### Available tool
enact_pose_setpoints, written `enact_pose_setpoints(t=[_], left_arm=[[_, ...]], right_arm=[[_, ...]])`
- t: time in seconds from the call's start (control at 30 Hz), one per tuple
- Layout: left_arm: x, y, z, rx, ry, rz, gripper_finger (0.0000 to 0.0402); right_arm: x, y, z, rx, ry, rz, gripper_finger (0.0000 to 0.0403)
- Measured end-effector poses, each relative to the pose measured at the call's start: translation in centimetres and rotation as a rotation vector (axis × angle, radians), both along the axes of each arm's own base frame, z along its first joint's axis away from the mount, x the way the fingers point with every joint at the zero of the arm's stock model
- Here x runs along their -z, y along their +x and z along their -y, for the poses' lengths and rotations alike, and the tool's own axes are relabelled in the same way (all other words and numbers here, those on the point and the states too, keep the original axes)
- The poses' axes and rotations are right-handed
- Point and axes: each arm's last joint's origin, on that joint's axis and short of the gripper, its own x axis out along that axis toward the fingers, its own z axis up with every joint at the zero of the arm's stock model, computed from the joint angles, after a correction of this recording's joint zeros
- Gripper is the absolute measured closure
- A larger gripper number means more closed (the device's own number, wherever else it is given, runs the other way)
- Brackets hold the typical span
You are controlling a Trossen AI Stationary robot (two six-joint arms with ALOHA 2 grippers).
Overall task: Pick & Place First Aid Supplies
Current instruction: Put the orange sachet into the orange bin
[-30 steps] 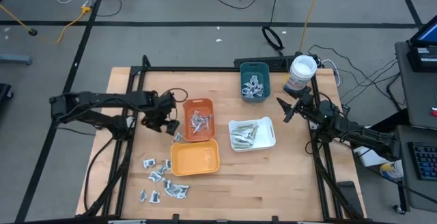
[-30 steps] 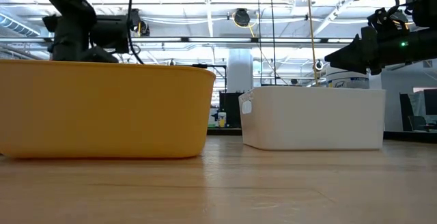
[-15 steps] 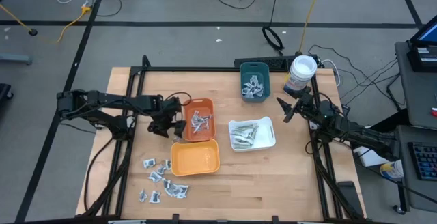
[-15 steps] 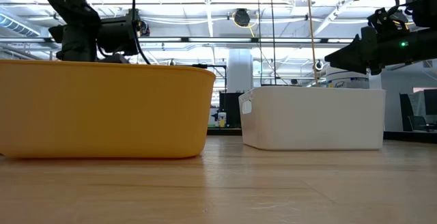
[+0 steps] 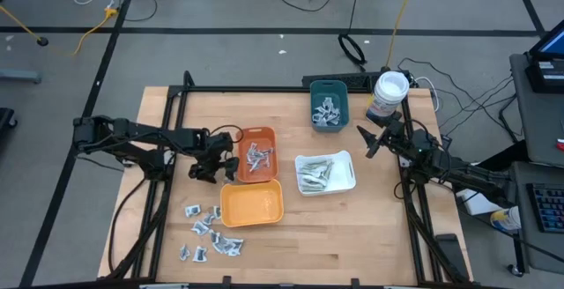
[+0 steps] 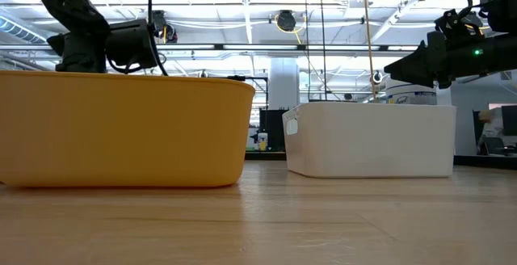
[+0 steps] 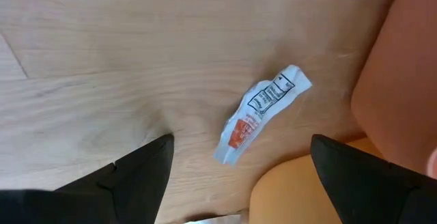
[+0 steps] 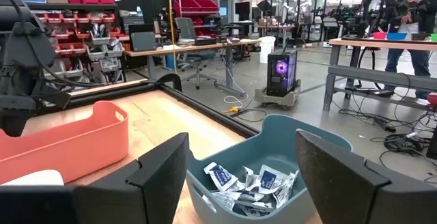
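We see the left gripper (image 7: 235, 176), fingers apart, above a small white-and-orange flat packet (image 7: 261, 112) on bare wood (left of the orange plastic tray (image 5: 256, 155)); right gripper (image 8: 239, 176) parted, idle at far right.

No text, brand, number or sign is legible in any view. The small white crumpled sachet with an orange patch (image 7: 259, 115), lying on the wood at the centre of the left wrist view, carries black print too small to read. The white cylindrical tub with a blue label (image 5: 389, 95), at the upper right of the high view, shows no readable wording.
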Motion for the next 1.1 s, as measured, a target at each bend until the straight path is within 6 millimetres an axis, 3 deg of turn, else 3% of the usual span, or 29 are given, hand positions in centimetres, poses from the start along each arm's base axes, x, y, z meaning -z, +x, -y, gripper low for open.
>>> enact_pose_setpoints(t=[0.13, 0.23, 0.73, 0.97, 1.1], left_arm=[[0.0, 0.0, 0.0, 0.0, 0.003, 0.006, 0.0057], [0.1, -0.1, 0.0, 0.009, 0.003, -0.003, 0.0091], [0.5, -0.7, -0.6, 0.052, 0.013, -0.04, 0.0386], [0.3, -0.9, -1.0, 0.067, 0.028, -0.017, 0.0398], [-0.9, -1.2, -1.5, 0.059, 0.051, 0.01, 0.0399]], right_arm=[[0.0, 0.0, 0.0, 0.0, 0.0, 0.0, 0.014], [0.0, 0.0, 0.0, 0.001, 0.0, 0.001, 0.014], [0.0, 0.0, 0.0, 0.001, 0.0, 0.0, 0.014], [0.0, 0.0, 0.0, 0.0, 0.0, 0.001, 0.014], [0.0, 0.0, 0.0, 0.0, 0.0, 0.0, 0.014]])
